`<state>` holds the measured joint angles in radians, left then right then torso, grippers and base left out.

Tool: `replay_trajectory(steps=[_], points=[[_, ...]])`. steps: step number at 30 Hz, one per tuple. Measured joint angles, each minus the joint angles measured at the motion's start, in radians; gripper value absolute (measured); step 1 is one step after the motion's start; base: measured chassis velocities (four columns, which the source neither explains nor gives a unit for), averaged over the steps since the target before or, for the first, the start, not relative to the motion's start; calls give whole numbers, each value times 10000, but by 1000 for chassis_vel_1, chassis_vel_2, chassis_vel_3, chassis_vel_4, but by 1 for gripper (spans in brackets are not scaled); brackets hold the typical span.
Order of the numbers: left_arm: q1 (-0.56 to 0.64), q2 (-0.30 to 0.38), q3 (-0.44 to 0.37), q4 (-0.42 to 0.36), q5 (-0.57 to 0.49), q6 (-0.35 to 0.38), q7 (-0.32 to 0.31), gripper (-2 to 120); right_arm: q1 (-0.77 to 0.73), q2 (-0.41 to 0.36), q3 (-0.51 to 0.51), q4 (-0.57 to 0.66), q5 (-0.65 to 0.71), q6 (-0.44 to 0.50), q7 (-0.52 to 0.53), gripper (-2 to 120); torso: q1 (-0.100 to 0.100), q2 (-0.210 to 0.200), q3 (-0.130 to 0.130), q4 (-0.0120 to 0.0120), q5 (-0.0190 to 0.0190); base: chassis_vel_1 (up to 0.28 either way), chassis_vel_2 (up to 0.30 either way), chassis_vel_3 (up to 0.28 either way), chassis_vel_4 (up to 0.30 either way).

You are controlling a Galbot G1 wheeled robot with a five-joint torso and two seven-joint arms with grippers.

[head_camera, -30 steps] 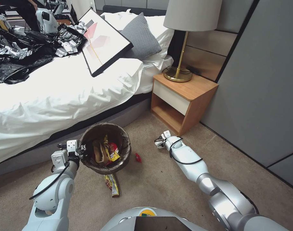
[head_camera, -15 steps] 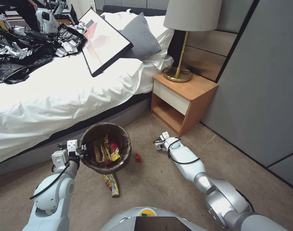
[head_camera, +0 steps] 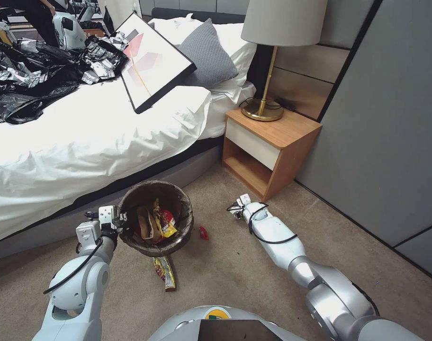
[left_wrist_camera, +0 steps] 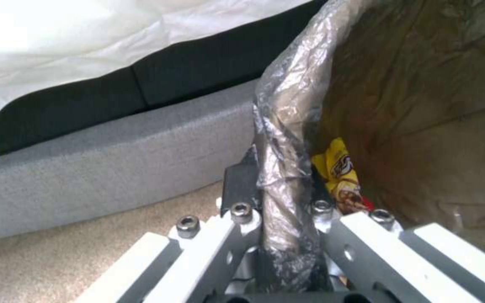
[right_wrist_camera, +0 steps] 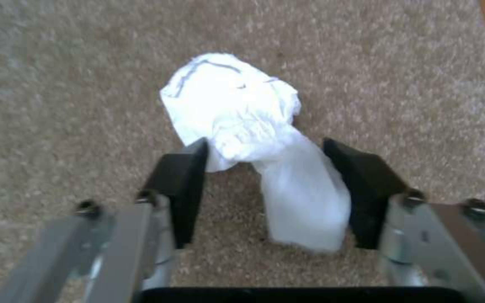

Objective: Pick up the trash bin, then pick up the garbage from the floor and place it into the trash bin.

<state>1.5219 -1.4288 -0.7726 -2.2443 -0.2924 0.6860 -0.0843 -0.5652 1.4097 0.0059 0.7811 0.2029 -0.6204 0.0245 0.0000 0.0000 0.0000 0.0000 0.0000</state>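
My left gripper (head_camera: 122, 222) is clamped on the rim of the trash bin (head_camera: 178, 239), one finger outside and one inside the dark bag liner. The bin hangs beside the bed (head_camera: 83, 142), above the carpet (head_camera: 225, 279), and it already contains a yellow wrapper (left_wrist_camera: 341, 168) and other litter. Under the bin a yellow snack wrapper (head_camera: 165, 273) lies on the floor, and to its right a small red scrap (head_camera: 203, 232). Further right, my right gripper (right_wrist_camera: 279, 185) is low over the carpet near the nightstand (head_camera: 268, 147), its fingers apart on both sides of a crumpled white paper (right_wrist_camera: 248, 126), not closed on it.
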Motion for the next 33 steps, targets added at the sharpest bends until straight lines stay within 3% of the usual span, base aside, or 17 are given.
replay_trajectory(steps=[5, 12, 15, 20, 26, 28, 29, 33], points=[[-18, 19, -1, 0, 2, 0, 3, 0, -12, -33, -4, 92, 52, -8, -3, 36, 0, 0, 0, 0, -1, 0, 0, 0, 0], [-35, 45, -5, 18, -8, 8, 5, 0, -15, -84, -74, 303, 244, -58, 17, 6, 0, 0, 0, 0, 0, 0, 0, 0, 0], [-37, 44, -5, 19, -11, 10, 11, 0, -9, -79, -75, 309, 273, -60, 24, 0, 0, 0, 0, 1, 0, 0, 0, 0, 0], [-29, 7, -4, -6, -17, 54, 0, 0, -82, -101, -52, 518, 336, -57, 58, 0, 0, 0, 0, 1, 0, 0, 0, 0, 0], [-18, 30, -52, -227, -229, 344, -190, 0, -322, -587, -65, 1934, 1108, -409, 267, 0, 0, 0, 0, 1, 0, 0, 0, 0, 0], [-19, 47, -64, -349, -486, 469, -417, 0, -462, -876, -69, 2900, 1743, -700, 425, 0, 0, 0, 0, 1, 1, 0, 0, 0, 0], [-23, 69, -63, -477, -679, 488, -626, 0, -571, -1174, -27, 4008, 2452, -1036, 702, 0, 0, 0, -1, 2, 0, 0, 0, 0, 0], [-6, 110, -65, -541, -810, 487, -728, 0, -714, -1601, 28, 5409, 3145, -1159, 988, 0, 0, 0, 0, 2, 3, 0, 0, 0, 0]])
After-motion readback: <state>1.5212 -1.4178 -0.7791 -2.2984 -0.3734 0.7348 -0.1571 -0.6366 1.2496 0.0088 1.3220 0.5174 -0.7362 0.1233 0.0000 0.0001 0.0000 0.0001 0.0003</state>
